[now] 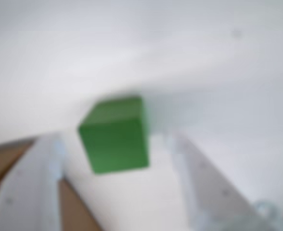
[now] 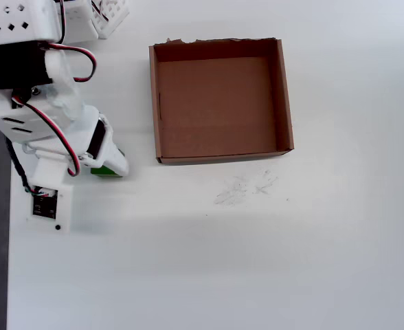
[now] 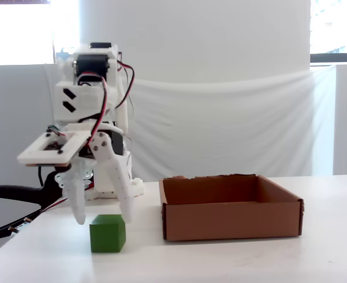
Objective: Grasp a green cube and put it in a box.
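Note:
The green cube (image 3: 108, 233) rests on the white table, to the left of the box (image 3: 229, 221) in the fixed view. My gripper (image 3: 104, 219) hangs over it, open, with one white finger on each side and the tips about level with the cube's top. In the blurred wrist view the cube (image 1: 115, 134) lies between the two fingers of the gripper (image 1: 115, 140), apart from both. From overhead the gripper (image 2: 109, 165) covers most of the cube (image 2: 106, 171), so only a green sliver shows. The brown cardboard box (image 2: 285, 96) is empty and has a ragged far edge.
The arm's white base (image 2: 23, 27) stands at the top left of the overhead view. The table's left edge (image 2: 8, 275) runs close beside the arm. The black handles of a clamp stick out to the left. Faint scuff marks (image 2: 243, 189) lie in front of the box.

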Robot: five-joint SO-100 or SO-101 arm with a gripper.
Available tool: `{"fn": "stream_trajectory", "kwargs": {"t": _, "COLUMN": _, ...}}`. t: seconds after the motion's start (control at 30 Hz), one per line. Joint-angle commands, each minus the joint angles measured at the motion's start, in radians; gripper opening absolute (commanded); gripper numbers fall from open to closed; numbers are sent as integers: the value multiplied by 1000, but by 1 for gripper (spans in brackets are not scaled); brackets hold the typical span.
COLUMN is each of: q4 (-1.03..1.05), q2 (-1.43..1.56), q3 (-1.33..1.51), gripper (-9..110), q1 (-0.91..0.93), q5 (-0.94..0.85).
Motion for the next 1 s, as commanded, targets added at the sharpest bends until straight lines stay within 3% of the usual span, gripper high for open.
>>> {"fn": "stream_trajectory", "kwargs": {"t": 0.0, "q4": -26, "q2": -15, "q3": -35, "gripper": 28, "q1": -14, "q5": -15}}
{"fn": "stream_trajectory", "kwargs": {"t": 0.97, "q4": -83, "q2": -110, "q3": -41, "gripper": 16, "q1": -55, "q5": -2}}
